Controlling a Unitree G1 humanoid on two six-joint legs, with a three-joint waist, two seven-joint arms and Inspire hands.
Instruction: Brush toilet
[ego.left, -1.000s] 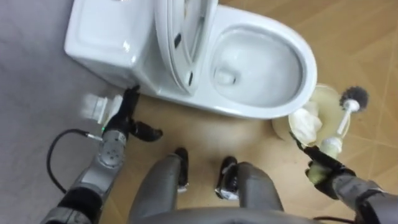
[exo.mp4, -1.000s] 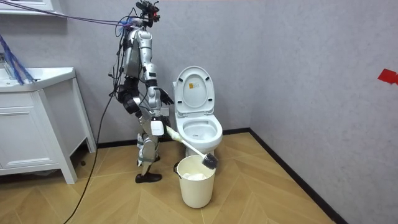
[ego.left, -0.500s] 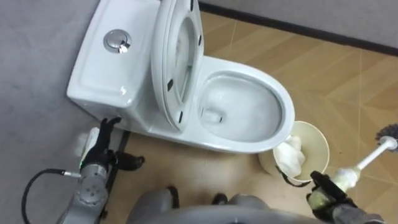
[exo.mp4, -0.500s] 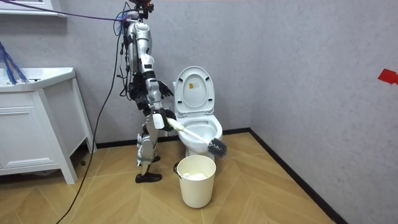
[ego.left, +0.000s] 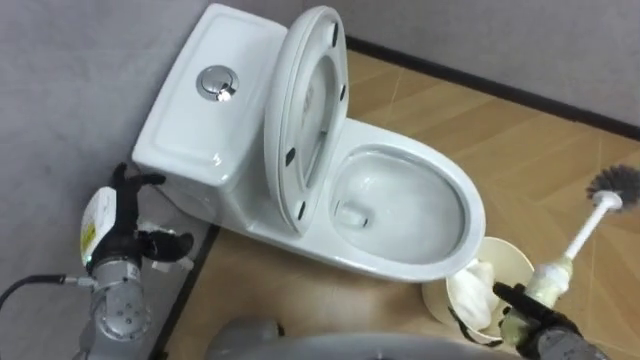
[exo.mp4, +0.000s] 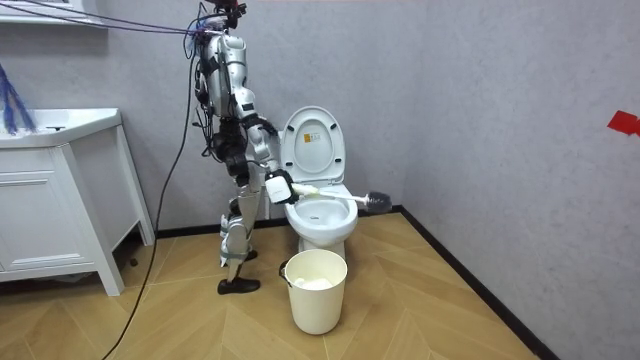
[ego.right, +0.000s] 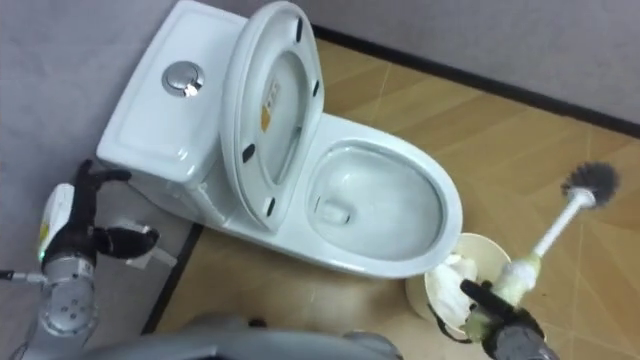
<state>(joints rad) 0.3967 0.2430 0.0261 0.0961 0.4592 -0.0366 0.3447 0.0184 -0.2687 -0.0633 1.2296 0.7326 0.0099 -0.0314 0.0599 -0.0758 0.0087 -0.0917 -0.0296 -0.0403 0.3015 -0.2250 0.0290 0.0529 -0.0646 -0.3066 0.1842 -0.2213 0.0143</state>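
The robot stands beside the toilet (ego.left: 185, 130), close to its tank, with the lid up. Its right hand (ego.left: 525, 312) is curled tight round the pale grip of the toilet brush (ego.left: 590, 222). The shaft slants up and away from that hand, and the dark bristle head is in the air beyond the bowl's rim. Just inward of the hand sits a bin (exo.mp4: 315, 295) with white paper in it. The left hand (ego.left: 118, 225) hovers by the tank, fingers loosely spread, holding nothing.
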